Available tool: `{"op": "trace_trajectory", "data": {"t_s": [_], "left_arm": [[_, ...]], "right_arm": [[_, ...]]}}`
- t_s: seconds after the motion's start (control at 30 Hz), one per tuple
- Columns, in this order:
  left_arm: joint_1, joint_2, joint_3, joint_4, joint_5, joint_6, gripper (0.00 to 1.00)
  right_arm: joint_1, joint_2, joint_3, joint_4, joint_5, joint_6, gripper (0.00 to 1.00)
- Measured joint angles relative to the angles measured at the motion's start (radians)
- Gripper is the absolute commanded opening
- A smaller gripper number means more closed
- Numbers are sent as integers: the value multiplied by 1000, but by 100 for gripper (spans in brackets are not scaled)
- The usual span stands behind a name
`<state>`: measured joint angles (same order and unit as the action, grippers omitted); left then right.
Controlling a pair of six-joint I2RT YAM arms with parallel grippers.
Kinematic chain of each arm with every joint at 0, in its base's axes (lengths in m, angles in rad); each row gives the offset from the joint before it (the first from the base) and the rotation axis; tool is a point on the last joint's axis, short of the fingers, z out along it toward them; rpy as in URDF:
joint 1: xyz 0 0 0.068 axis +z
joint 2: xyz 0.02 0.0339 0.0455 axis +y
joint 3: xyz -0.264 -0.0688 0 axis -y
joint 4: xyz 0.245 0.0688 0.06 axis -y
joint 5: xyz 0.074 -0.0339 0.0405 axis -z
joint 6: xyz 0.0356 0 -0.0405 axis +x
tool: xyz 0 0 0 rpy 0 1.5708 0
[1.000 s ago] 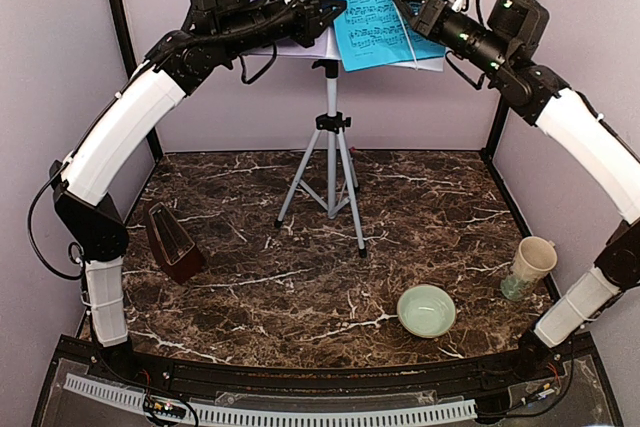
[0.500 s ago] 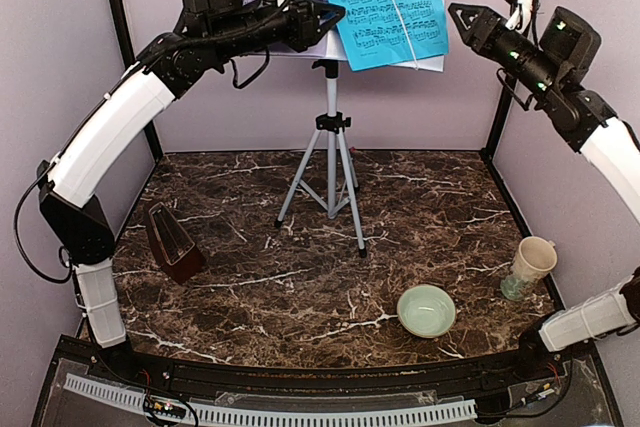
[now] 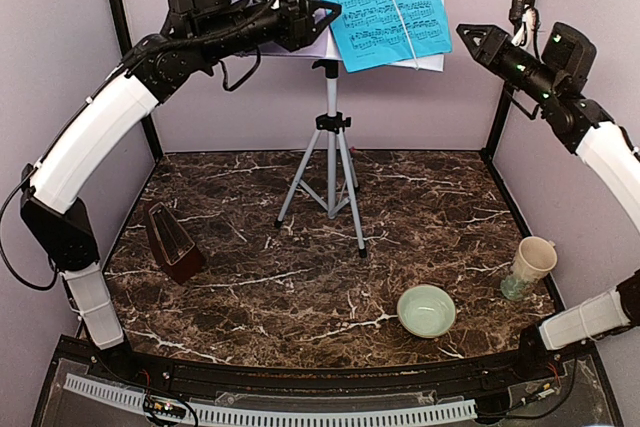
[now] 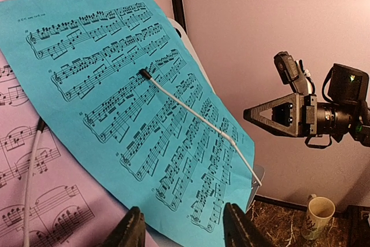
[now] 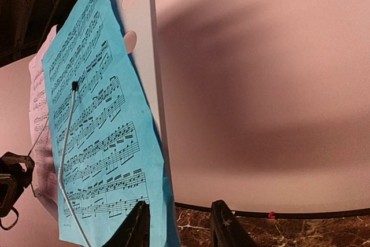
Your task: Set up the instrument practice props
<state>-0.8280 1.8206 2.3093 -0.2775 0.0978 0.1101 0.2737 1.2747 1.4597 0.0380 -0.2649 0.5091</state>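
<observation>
- At the back of the dark marbled table (image 3: 300, 282) stands the silver tripod music stand (image 3: 331, 152), upright, its legs spread on the surface.
- Its white perforated desk (image 5: 144, 39) faces the arms and carries two pages side by side.
- The cyan sheet-music page (image 3: 385, 2) lies on the right half, slightly askew, with a thin white retaining wire (image 3: 397, 12) running across it.
- The lavender sheet-music page (image 4: 34, 201) sits to its left, its edge tucked under the cyan one.
- The left gripper (image 3: 330, 15) is raised just in front of the desk near the lower edge of the pages; its jaws are parted and hold nothing.
- The right gripper (image 3: 465, 35) hangs off the right side of the stand, clear of it, jaws likewise apart and empty.
- The dark reddish-brown metronome (image 3: 175, 242) rests at the left of the table, well apart from the stand.
- A pale green bowl (image 3: 426, 309) and a cream mug (image 3: 530, 265) sit near the front right corner.
</observation>
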Motion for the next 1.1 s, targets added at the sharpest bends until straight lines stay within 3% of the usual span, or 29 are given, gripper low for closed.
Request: {"op": "trace_trajectory", "data": {"t_s": [0.13, 0.53, 0.67, 1.1], "left_arm": [[-9, -19, -56, 2, -11, -2, 54], [-105, -120, -286, 27, -104, -52, 56], [-115, -142, -309, 44, -114, -62, 56], [-113, -171, -380, 75, -150, -71, 57]], "right_arm": [[-11, 5, -9, 30, -60, 43, 35], [-13, 49, -9, 52, -144, 98, 19], [-13, 48, -9, 53, -151, 99, 11], [-14, 47, -9, 52, -162, 100, 1]]}}
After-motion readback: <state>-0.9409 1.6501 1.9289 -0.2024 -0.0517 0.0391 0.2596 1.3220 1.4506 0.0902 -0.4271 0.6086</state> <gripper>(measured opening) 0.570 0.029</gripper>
